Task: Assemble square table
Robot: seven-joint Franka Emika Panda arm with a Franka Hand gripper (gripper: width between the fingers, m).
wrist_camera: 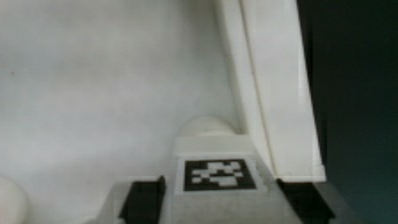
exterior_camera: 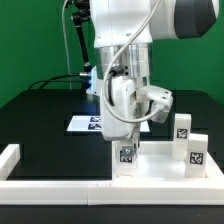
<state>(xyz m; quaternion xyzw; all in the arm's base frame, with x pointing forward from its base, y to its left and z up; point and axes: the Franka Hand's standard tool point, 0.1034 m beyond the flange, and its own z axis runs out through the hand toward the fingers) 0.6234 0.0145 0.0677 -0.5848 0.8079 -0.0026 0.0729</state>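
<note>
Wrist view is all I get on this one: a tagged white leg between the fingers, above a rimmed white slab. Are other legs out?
Observer: Yes. Besides the held leg in the gripper, a far leg and a near leg stand upright at the exterior view's right.
Operator: Anything behind the arm?
Observer: The marker board lies flat on the table there.

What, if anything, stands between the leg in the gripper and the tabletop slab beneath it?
Nothing visible does. In the wrist view the tagged leg sits between the gripper's fingers, with bare white tabletop slab ahead, right up to its raised rim. In the exterior view, the two spare legs stand off toward that view's right.
</note>
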